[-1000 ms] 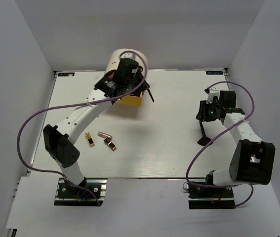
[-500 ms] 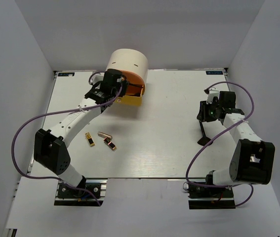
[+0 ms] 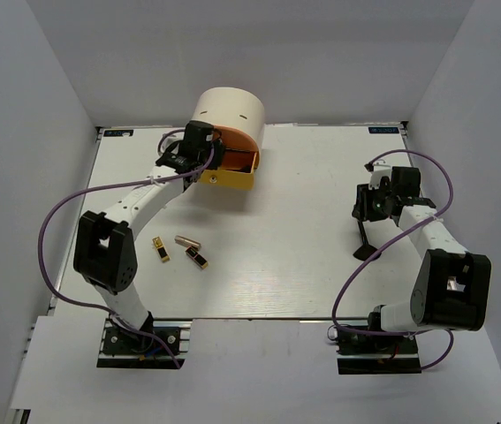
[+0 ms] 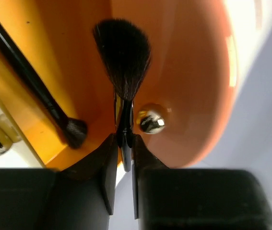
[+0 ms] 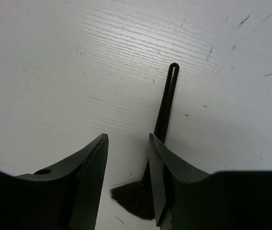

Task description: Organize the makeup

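My left gripper (image 3: 208, 155) is at the open orange-yellow drawer (image 3: 232, 175) of the cream half-round box (image 3: 228, 110). In the left wrist view it (image 4: 123, 140) is shut on the thin black handle of a makeup brush (image 4: 122, 52), whose bristles point into the drawer. A second black brush (image 4: 30, 81) lies in the drawer. My right gripper (image 3: 374, 203) is open just above the table, and in the right wrist view (image 5: 128, 139) it hovers over a fan-shaped brush (image 5: 166, 103). The brush's handle lies under the right finger (image 5: 157, 163). The fan brush also shows in the top view (image 3: 362, 240).
Three small lipsticks, gold-black (image 3: 160, 250), rose-gold (image 3: 188, 240) and another (image 3: 197, 258), lie on the white table (image 3: 285, 265) at front left. Silver drawer knobs (image 4: 151, 122) sit near my left fingers. Walls enclose the table on three sides.
My left arm has swung left and down from over the box to the drawer's left side, bringing its brush into the drawer. The right gripper has barely moved.
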{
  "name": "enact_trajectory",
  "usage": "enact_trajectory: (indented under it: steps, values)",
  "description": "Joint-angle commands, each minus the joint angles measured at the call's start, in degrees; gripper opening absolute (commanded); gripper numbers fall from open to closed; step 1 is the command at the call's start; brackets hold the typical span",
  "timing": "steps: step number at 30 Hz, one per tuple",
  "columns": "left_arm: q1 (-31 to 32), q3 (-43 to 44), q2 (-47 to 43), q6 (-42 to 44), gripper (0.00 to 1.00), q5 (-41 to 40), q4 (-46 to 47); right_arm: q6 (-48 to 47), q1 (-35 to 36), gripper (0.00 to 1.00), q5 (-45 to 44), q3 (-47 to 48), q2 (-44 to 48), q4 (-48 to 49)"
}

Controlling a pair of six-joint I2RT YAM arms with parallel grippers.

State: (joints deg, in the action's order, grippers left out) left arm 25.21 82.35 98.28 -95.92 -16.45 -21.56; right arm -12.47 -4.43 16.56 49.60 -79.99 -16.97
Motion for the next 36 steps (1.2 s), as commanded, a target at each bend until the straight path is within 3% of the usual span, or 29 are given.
enact_trajectory:
  steps: [1, 2, 3, 5, 8, 11, 14, 16, 17, 18, 19, 20, 21, 22, 26, 33, 36]
  values:
    - [-0.16, 2.64, -0.81, -0.85, 0.26, 1.86, -0.50, -0.45, -0.06, 0.46, -0.47, 0.40, 1.41, 1.77]
    - [-0.16, 2.73, -0.81, -0.85, 0.39, 1.86, -0.50, -0.54, -0.06, 0.48, -0.56, 0.41, 1.32, 1.77]
    - [-0.69, 2.73, -0.98, -0.76, 0.45, 2.12, -0.67, -0.71, -0.06, 0.50, -0.91, 0.49, 1.32, 1.94]
    - [-0.69, 2.56, -1.51, -0.50, 0.54, 2.38, -0.33, -0.80, -0.06, 0.54, -1.26, 0.49, 0.97, 1.86]
    - [-0.69, 1.94, -2.74, 0.12, 0.58, 3.52, 0.20, -1.24, 0.03, 0.56, -2.67, 1.11, 0.10, 1.42]
    - [-0.69, 0.80, -3.97, 0.82, 0.57, 4.58, 0.82, -1.86, 0.21, 0.56, -5.65, 1.72, -1.75, 0.63]
    - [-0.69, -0.25, -6.60, 3.36, 0.46, 5.46, 2.40, -2.47, 0.21, 0.55, -8.20, 3.04, -4.38, -0.43]
    - [-0.69, -0.69, -8.80, 10.81, 0.39, 7.47, 6.77, -3.08, 0.30, 0.54, -9.43, 3.57, -5.79, -0.61]
    - [-0.69, -1.91, -9.68, 15.45, 0.38, 9.14, 9.75, -3.09, 0.21, 0.53, -9.61, 3.83, -6.32, -0.69]
    - [-0.69, -3.06, -10.73, 26.55, 0.38, 11.68, 18.75, -3.09, 0.29, 0.53, -9.96, 4.09, -6.76, -0.69]
    - [-0.69, -4.20, -12.74, 31.79, 0.39, 18.66, 23.53, -3.09, 0.30, 0.52, -10.31, 4.62, -7.89, -0.69]
    - [-0.69, -4.82, -13.63, 36.63, 0.41, 20.56, 25.32, -3.26, 0.38, 0.52, -10.58, 4.89, -8.60, -1.04]
    - [-0.69, -4.65, -14.25, 42.95, 0.44, 22.23, 24.64, -3.26, 0.47, 0.52, -10.84, 5.15, -9.39, -1.13]
    - [-0.69, -4.48, -15.82, 45.10, 0.50, 23.38, 22.81, -3.26, 0.56, 0.51, -10.84, 5.76, -10.88, -1.57]
    - [-0.69, -7.79, -21.80, 52.31, 0.58, 20.78, 10.61, -3.61, 0.56, 0.47, -10.05, 5.86, -13.26, -2.19]
    - [-0.69, -24.13, -39.46, 51.80, 0.65, 10.14, 4.69, -4.67, 1.52, 0.38, -11.81, 3.75, -15.99, -1.05]
    - [-0.69, -27.58, -45.34, 50.49, 0.66, 6.79, 1.88, -5.28, 2.14, 0.26, -12.95, 2.69, -16.60, 0.18]
